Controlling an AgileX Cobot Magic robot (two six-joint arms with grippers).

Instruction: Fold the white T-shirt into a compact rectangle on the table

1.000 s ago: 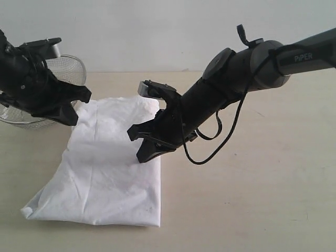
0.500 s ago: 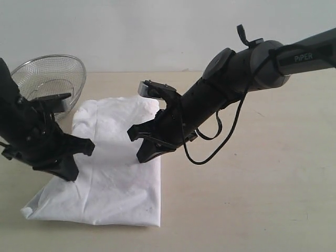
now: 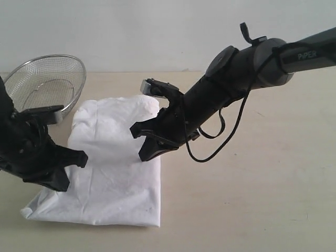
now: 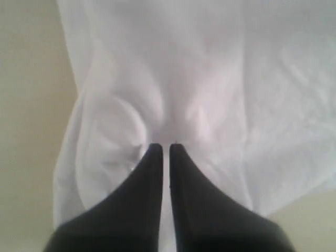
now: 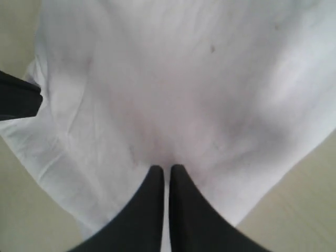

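The white T-shirt (image 3: 115,157) lies flat on the table (image 3: 252,184) as a wrinkled, roughly rectangular folded shape, with no lettering showing. My left gripper (image 3: 60,185) is shut, its tips low at the shirt's left edge near the front corner. In the left wrist view its tips (image 4: 166,147) rest together over bunched white cloth (image 4: 210,79); whether any cloth is pinched I cannot tell. My right gripper (image 3: 144,156) is shut too, its tips a little above the shirt's right edge about halfway along. The right wrist view shows the tips (image 5: 167,168) closed over smooth cloth (image 5: 184,79).
A silver wire-mesh bowl (image 3: 47,79) stands at the back left, just beyond the shirt's far left corner. A loose black cable (image 3: 220,142) hangs under the right arm. Bare tabletop stretches to the right and in front of the shirt.
My left gripper has travelled from beside the mesh bowl toward the front along the shirt's left edge, and sits lower. The right arm has barely shifted. The shirt lies as before.
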